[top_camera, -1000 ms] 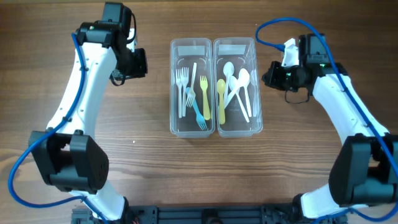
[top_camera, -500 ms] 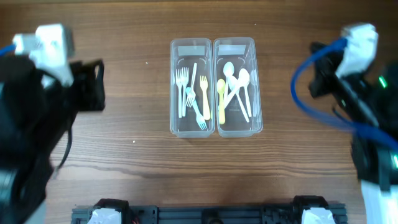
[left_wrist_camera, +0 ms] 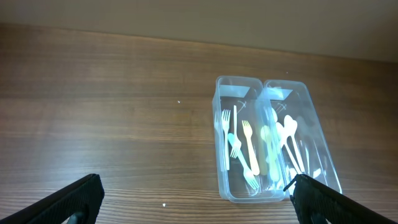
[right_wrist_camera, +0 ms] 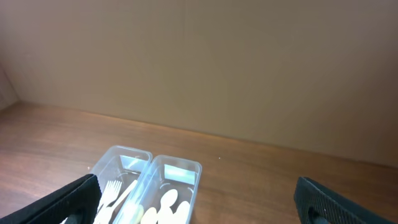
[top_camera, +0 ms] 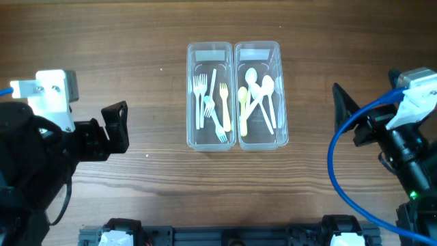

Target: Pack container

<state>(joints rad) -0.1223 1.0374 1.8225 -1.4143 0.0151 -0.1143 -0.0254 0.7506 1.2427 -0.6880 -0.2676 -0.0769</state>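
Your left gripper (top_camera: 111, 133) hangs wide open and empty, well left of everything. The fork bin (top_camera: 209, 53) and spoon bin (top_camera: 257, 53) sit touching mid-table, both loaded with nothing loose around, so I'd say packing's basically done. Right gripper (top_camera: 351, 119) is spread open too, also empty. There's plenty of bare table (top_camera: 150, 68) on both sides, just mind the bin rims.

Both arms (top_camera: 27, 160) are black with white housings (top_camera: 53, 96), trailing blue cables (top_camera: 330, 160) and black gripper fingers (top_camera: 116, 126)
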